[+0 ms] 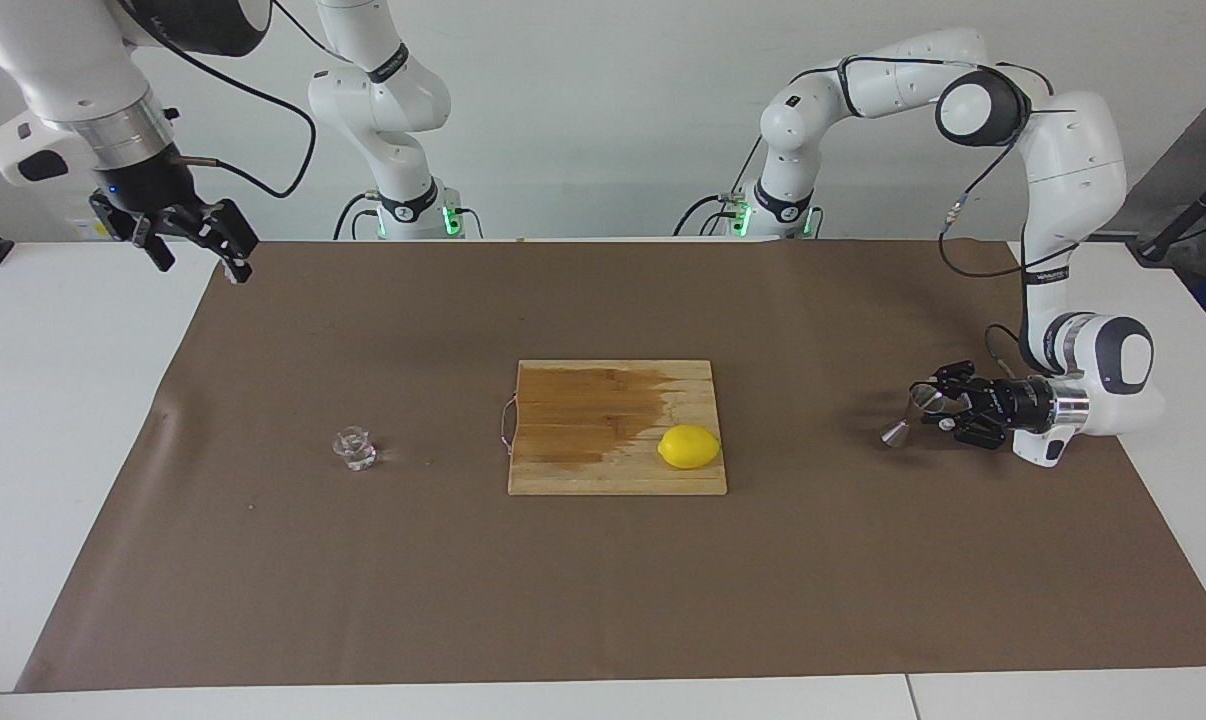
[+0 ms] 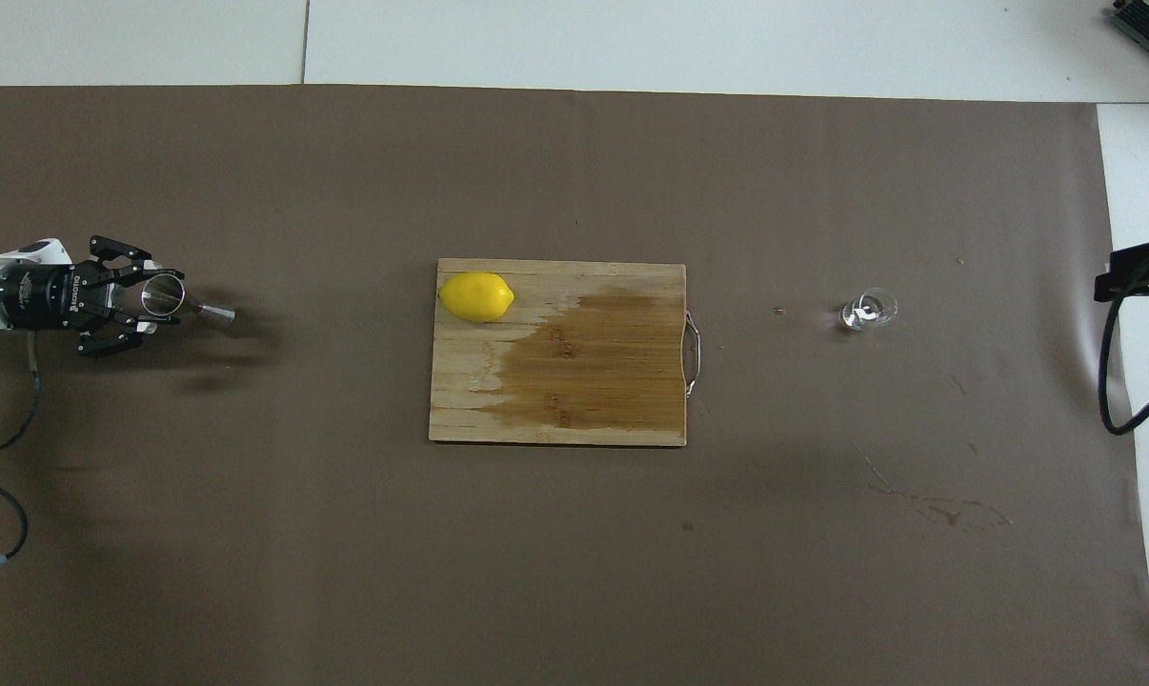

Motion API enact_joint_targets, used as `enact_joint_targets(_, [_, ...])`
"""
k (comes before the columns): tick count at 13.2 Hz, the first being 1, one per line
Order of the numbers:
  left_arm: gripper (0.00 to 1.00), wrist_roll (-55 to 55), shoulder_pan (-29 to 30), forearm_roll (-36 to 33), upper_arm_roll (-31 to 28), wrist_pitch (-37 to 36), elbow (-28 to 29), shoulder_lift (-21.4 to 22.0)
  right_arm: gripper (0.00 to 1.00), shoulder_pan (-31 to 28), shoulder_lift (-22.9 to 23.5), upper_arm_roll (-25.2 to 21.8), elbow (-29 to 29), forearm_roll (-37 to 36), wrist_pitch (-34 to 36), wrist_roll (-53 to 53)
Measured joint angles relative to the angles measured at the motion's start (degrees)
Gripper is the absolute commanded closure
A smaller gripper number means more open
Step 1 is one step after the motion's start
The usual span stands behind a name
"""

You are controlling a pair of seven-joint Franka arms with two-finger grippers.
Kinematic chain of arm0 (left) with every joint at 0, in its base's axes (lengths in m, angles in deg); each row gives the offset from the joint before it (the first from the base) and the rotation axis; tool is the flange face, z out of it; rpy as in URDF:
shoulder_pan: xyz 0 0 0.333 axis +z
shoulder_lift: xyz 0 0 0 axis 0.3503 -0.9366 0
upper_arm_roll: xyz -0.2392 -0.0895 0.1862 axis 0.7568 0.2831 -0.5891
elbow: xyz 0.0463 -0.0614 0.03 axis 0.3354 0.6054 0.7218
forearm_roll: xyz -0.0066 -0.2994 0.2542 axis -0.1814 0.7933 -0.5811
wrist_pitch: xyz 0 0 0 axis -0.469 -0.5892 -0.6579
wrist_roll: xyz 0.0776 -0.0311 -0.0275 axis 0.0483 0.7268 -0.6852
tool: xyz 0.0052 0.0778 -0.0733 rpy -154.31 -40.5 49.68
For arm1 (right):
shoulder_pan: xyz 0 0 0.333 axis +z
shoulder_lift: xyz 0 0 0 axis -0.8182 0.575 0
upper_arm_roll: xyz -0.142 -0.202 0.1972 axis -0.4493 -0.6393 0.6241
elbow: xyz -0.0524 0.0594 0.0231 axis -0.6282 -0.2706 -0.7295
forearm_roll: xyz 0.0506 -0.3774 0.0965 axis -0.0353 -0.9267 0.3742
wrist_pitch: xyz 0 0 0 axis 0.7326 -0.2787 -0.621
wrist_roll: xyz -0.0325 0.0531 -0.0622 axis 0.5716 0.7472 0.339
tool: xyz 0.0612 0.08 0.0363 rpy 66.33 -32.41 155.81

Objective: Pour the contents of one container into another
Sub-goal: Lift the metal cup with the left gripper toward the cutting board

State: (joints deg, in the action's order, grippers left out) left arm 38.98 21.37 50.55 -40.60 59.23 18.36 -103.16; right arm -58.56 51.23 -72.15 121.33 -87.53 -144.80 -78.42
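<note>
The small steel jigger (image 1: 908, 414) is in the left gripper (image 1: 938, 410), which is clamped on its upper cone, near the desk edge at the left arm's end; the jigger hangs tilted, its lower cone pointing down toward the brown mat (image 1: 603, 600), and that tip is clear of the mat. The jigger looks light, rigid and smooth, so it may slip or swivel in a two-finger pinch; the narrow waist would probably give the surest hold, since the cones above and below would stop it sliding. The left arm is folded down with its forearm low and its wrist lying nearly level, reaching in from the desk's end. The tiny clear glass cup (image 1: 354, 448) stands upright on the mat toward the right arm's end of the desk, well apart from the wooden cutting board (image 1: 563, 470) at the centre, where a lemon (image 1: 689, 446) rests on one corner. The cup is probably light, hard, slick and breakable; gripping it across its squat side wall with gentle pressure seems best. The right gripper (image 1: 195, 240) waits raised over the desk corner at the right arm's end, its fingers apart and holding nothing.
</note>
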Motion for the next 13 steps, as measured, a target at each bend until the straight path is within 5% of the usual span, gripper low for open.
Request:
enact_joint_targets(7, [0.53, -1.0, -7.4, 4.2, 0.3, 2.1, 0.8, 4.3, 0.00, 2.4, 0.0, -0.7, -0.1, -0.7, 2.3, 0.3])
enact_joint_targets(13, [0.53, -1.9, -15.3, 11.4, 0.2, 9.2, 9.5, 14.0, 0.00, 3.6, 0.0, -2.9, -0.1, -1.2, 2.8, 0.7])
